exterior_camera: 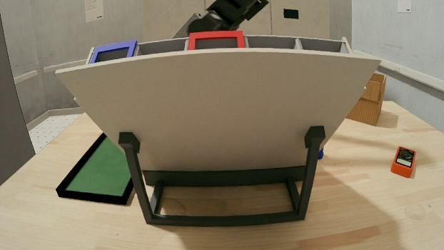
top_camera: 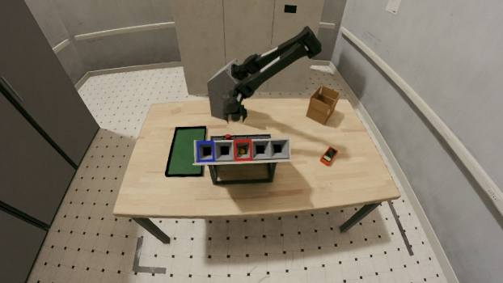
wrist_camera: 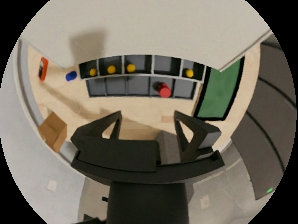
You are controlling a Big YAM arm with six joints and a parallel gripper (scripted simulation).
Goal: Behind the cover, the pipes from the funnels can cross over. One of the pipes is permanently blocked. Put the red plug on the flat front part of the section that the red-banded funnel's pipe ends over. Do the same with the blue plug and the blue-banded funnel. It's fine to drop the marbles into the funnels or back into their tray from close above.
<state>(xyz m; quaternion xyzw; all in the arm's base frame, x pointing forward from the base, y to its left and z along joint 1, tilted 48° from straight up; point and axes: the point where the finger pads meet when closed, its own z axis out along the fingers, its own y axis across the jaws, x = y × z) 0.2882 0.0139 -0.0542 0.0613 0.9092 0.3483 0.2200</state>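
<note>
The funnel rack (top_camera: 283,150) stands mid-table with a blue-banded funnel (top_camera: 206,150) (exterior_camera: 113,48) and a red-banded funnel (top_camera: 243,149) (exterior_camera: 216,37). A yellow marble (top_camera: 242,150) sits in the red-banded funnel's mouth. The grey cover (exterior_camera: 214,107) hides the pipes. In the wrist view yellow marbles (wrist_camera: 131,67) lie in four of the sections. The red plug (wrist_camera: 164,88) (top_camera: 228,137) stands on the flat front part of a section. The blue plug (wrist_camera: 71,76) (exterior_camera: 320,153) lies on the table beside the rack's end. My gripper (top_camera: 235,117) (wrist_camera: 147,113) is open and empty, hanging above and behind the sections.
A green tray (top_camera: 186,151) (exterior_camera: 96,173) (wrist_camera: 220,90) lies beside the rack's blue-funnel end. A cardboard box (top_camera: 322,104) (exterior_camera: 369,101) (wrist_camera: 53,129) stands at the far corner. An orange device (top_camera: 329,155) (exterior_camera: 404,161) (wrist_camera: 44,67) lies on the table.
</note>
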